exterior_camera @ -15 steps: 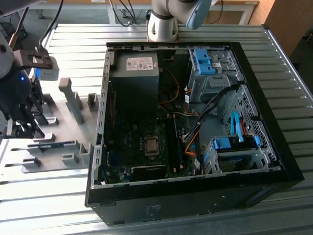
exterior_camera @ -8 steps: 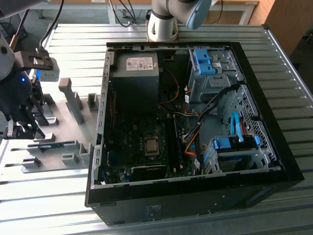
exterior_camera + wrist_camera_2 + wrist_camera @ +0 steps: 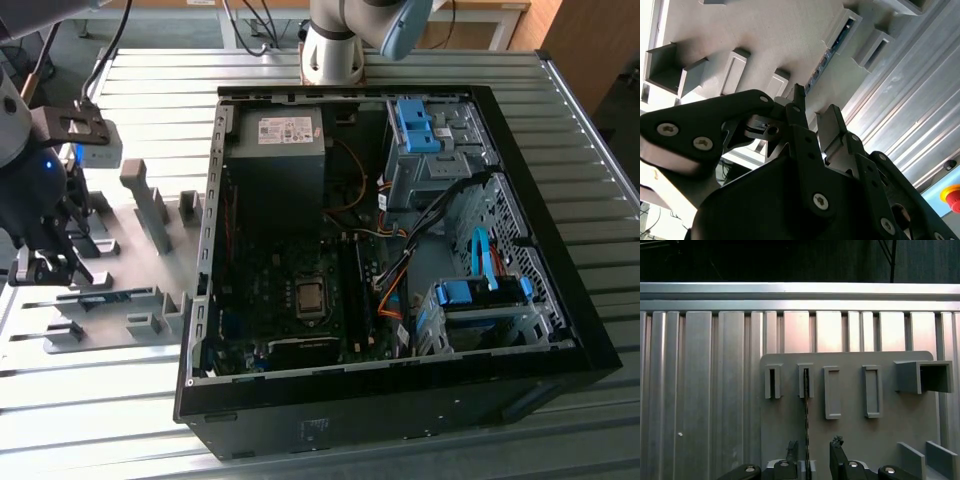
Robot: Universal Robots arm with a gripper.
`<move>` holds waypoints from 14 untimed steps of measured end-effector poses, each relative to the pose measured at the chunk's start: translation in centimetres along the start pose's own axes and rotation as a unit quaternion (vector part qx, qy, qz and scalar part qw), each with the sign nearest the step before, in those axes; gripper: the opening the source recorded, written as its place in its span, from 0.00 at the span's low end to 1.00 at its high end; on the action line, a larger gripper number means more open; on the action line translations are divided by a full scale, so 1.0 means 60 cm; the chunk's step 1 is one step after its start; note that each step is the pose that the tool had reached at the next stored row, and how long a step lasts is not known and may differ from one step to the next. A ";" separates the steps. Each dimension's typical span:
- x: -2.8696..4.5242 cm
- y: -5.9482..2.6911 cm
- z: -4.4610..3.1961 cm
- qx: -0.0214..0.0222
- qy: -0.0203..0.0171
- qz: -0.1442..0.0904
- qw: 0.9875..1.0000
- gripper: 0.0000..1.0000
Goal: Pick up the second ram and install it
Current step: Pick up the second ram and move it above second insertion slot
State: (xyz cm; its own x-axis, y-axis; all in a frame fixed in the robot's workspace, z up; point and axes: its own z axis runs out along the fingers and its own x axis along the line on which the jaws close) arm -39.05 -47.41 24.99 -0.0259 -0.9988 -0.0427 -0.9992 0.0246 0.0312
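Ram stands on edge in its grey holder on the tabletop. Claw hangs released, a finger on either side of it. This looks like the pick-up step. Closing calls for a square, centred pinch.

Tabletop is ribbed aluminium, bare and brushed, with a soft sheen where the light hits it. The holder plate and its blocks look like matt grey plastic, slightly grainy, no shine at all. Tool is black and mostly satin. Could be plastic or coated metal, can't tell which, and it has shiny steel screw heads. Ram is a blue-green board with dull black chips. Case is black painted sheet metal, satin finish. The cage inside is bare grey perforated metal. Latches are smooth light-blue plastic, a bit glossy.
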 end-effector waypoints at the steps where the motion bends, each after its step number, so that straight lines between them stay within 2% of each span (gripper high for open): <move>1: 0.000 0.000 0.001 0.000 0.000 0.000 1.000 0.38; 14: 0.000 0.000 0.007 0.000 0.000 0.000 1.000 0.38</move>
State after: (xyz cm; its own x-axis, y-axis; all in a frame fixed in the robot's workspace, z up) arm -39.05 -47.41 24.54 -0.0259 -0.9988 -0.0427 -0.9992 0.0246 0.0312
